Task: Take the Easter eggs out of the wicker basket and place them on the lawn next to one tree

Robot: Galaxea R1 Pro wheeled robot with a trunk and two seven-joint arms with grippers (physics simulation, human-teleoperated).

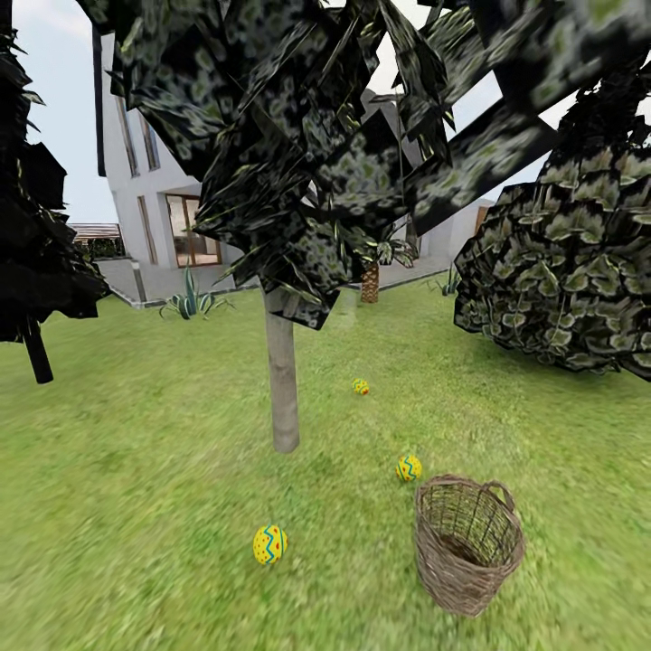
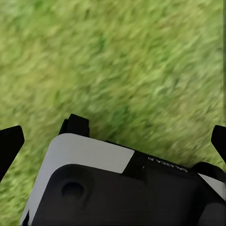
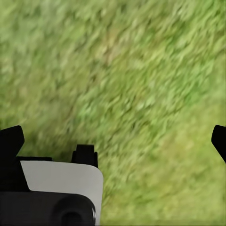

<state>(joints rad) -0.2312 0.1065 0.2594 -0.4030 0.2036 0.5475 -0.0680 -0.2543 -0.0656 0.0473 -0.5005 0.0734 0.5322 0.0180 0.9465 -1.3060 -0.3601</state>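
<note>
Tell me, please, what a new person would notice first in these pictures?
A slender tree stands mid-lawn, its dark crown covering the top of the head view. Three Easter eggs lie on the grass around it, and the wicker basket, apparently empty, sits at the lower right.

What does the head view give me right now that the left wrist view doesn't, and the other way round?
Head view: the tree with three Easter eggs on the grass around it, one in front, one beside the wicker basket and one farther back. The wicker basket stands upright and looks empty, though its bottom is partly shadowed. A house and a bush sit behind.

Left wrist view: the left gripper, fingers spread wide with nothing between them, above part of the robot's body.

Both: the lawn.
</note>
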